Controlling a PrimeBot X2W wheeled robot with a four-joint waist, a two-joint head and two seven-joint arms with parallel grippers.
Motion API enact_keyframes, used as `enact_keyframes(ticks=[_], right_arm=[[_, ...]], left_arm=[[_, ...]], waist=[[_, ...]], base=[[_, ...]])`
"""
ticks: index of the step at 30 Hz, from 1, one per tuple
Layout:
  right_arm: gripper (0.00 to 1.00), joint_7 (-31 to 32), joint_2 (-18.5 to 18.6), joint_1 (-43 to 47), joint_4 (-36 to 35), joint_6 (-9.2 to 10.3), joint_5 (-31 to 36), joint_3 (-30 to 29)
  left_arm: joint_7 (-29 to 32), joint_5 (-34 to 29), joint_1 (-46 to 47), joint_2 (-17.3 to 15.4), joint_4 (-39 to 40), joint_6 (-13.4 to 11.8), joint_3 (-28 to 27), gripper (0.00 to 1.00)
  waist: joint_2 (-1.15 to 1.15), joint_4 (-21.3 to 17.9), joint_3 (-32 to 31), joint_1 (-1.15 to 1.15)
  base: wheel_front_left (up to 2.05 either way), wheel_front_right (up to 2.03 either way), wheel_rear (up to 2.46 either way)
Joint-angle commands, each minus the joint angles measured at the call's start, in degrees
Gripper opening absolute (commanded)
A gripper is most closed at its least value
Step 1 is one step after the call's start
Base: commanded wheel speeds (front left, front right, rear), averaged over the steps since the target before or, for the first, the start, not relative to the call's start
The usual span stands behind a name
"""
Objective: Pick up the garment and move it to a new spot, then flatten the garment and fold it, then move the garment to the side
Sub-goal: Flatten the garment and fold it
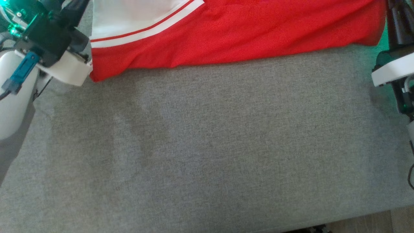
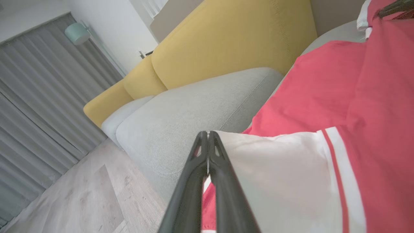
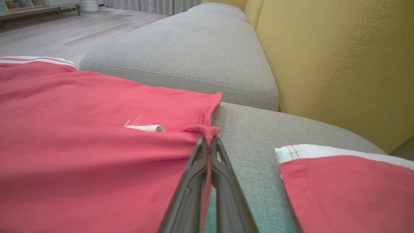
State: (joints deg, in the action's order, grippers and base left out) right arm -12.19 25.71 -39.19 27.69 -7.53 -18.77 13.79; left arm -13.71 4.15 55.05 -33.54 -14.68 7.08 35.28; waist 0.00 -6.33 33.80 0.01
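Upper left of the head view: the left arm (image 1: pixel 13 97) has a rounded white shell, a black wrist block (image 1: pixel 48 35) with green lights (image 1: pixel 14 29), and a blue plug (image 1: pixel 21 71). At the right edge the right arm (image 1: pixel 393 71) is black and white, with what may be a thin cable (image 1: pixel 410 174). The left gripper (image 2: pixel 207 133) and right gripper (image 3: pixel 209 138) have slim dark grey fingers (image 2: pixel 190 194), slotted near the tips.
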Motion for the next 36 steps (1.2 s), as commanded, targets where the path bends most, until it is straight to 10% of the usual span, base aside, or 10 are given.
enact_keyframes(ticks=[1,16,30,32,36], right_arm=[[1.00,-0.86,0.92,-0.03,-0.48,0.04,0.29,0.98],[1.00,-2.79,-2.68,4.75,1.29,0.04,0.67,-1.65],[1.00,-2.80,-4.21,6.89,1.04,0.04,1.54,-2.58],[1.00,-2.80,-4.33,7.03,1.05,0.04,1.57,-2.65],[1.00,-2.80,-4.74,7.44,1.19,0.04,1.78,-2.51]], left_arm=[[-0.28,0.06,2.16,-1.75,-0.20,-0.13,-2.15,0.99],[7.95,19.14,-23.59,8.91,2.34,-15.63,-10.75,1.00],[17.71,26.45,-33.17,10.63,7.01,-17.61,-10.34,1.00],[18.27,26.71,-33.52,10.66,7.12,-17.63,-10.17,0.88],[18.63,27.27,-33.83,10.77,7.42,-17.20,-9.77,0.00]], waist=[[0.00,0.05,0.21,-0.01],[0.00,0.68,-4.36,-0.01],[0.00,0.05,-5.30,-0.01],[0.00,0.08,-5.38,-0.01],[0.00,0.28,-5.70,-0.01]], base=[[0.00,0.00,0.00],[0.00,0.00,0.00],[0.00,0.00,0.00],[0.00,0.00,0.00],[0.00,0.00,0.00]])
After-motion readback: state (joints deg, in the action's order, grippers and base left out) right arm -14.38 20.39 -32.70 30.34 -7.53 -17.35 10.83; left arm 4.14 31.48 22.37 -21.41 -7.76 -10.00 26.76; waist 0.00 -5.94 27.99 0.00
